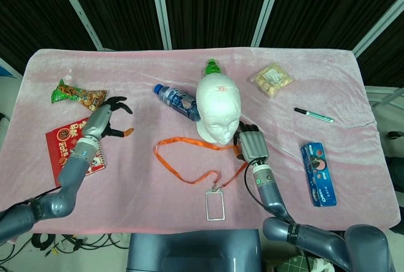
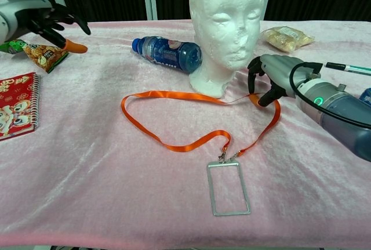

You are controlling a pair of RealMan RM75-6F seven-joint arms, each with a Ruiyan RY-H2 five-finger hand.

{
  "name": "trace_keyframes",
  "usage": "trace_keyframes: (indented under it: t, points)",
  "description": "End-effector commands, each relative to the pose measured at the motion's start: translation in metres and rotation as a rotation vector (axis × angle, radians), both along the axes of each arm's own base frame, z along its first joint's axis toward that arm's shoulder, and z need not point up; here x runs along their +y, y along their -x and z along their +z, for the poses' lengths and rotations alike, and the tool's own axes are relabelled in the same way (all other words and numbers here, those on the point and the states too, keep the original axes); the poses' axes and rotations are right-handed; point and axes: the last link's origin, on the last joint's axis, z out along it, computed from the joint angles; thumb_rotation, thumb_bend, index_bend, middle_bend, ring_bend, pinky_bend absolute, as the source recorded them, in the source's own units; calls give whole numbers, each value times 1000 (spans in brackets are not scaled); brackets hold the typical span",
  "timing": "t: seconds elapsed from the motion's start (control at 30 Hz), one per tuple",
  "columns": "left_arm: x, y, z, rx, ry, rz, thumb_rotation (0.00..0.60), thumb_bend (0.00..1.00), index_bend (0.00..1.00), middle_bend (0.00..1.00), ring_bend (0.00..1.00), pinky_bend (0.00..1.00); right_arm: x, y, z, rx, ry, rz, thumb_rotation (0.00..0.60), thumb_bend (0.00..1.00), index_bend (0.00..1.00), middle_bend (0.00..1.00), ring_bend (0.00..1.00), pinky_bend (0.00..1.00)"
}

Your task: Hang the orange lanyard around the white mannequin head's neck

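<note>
The orange lanyard (image 1: 183, 141) (image 2: 174, 94) lies in a loop on the pink cloth in front of the white mannequin head (image 1: 218, 109) (image 2: 227, 24). Its clear badge holder (image 1: 214, 204) (image 2: 228, 187) lies nearest to me. My right hand (image 1: 251, 142) (image 2: 272, 79) is just right of the head's base and pinches the right end of the strap, slightly raised off the cloth. My left hand (image 1: 110, 117) (image 2: 40, 21) hovers over the left part of the table with fingers spread, holding nothing, well apart from the lanyard.
A blue water bottle (image 1: 178, 101) (image 2: 168, 53) lies left of the head, and a green-capped bottle (image 1: 213, 67) stands behind it. A snack bag (image 1: 79, 95) and a red notebook (image 2: 14, 111) lie at the left. At the right are a snack pack (image 1: 271, 79), a pen (image 1: 314, 115) and a blue box (image 1: 317, 173).
</note>
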Motion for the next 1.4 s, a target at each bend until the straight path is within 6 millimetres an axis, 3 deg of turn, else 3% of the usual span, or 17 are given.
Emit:
trace_keyframes:
  t: [0.03, 0.23, 0.37, 0.53, 1.03, 1.4]
  points:
    - [15, -19, -33, 49, 75, 22, 600, 236, 407, 123, 0, 0, -1, 1, 1, 1, 2, -3, 600, 332, 731, 160, 224, 188]
    - [22, -27, -64, 114, 129, 77, 600, 219, 408, 114, 0, 0, -3, 4, 3, 8, 5, -6, 600, 332, 731, 160, 225, 187]
    - [26, -35, -74, 173, 165, 82, 600, 161, 414, 109, 0, 0, -4, 5, 6, 15, 13, 2, 600, 332, 732, 160, 224, 187]
    - [27, -52, -85, 201, 204, 80, 600, 156, 449, 109, 0, 0, -6, 5, 10, 12, 23, 3, 600, 332, 732, 160, 224, 187]
    - [20, -71, -97, 284, 268, 75, 600, 157, 464, 109, 0, 0, -5, 5, 15, 7, 29, 9, 600, 332, 735, 160, 225, 188]
    - [16, -75, -101, 308, 232, 33, 600, 235, 496, 114, 0, 0, -4, 6, 17, 0, 30, 7, 600, 331, 735, 160, 224, 188]
